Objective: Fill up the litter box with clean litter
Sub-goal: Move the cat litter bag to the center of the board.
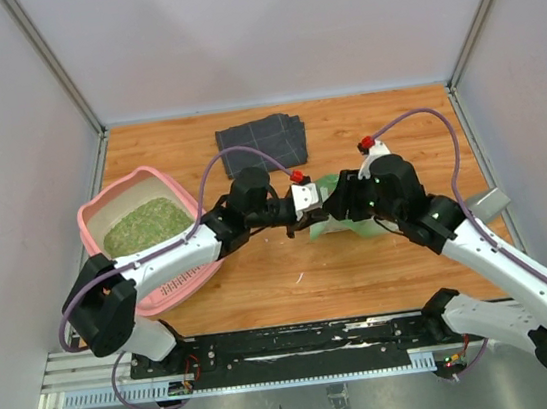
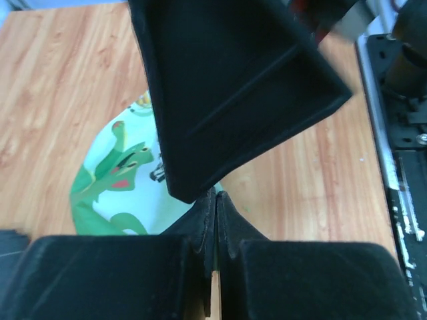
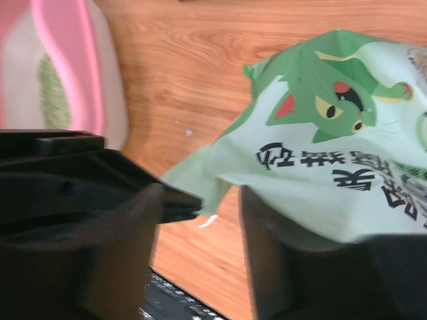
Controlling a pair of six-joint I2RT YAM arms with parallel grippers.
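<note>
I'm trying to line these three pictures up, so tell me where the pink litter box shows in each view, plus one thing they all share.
Top external: the litter box lies at the left side of the picture.
Left wrist: not in view.
Right wrist: the litter box is in the top left corner, cut off by the frame.
Shared landmark: the green-and-white bag, seen in all three.

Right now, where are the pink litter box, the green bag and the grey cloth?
litter box point(image 1: 110, 191): top view, far rim.
green bag point(image 3: 320, 160): right wrist view, printed front.
grey cloth point(image 1: 262, 140): top view, its middle.
</note>
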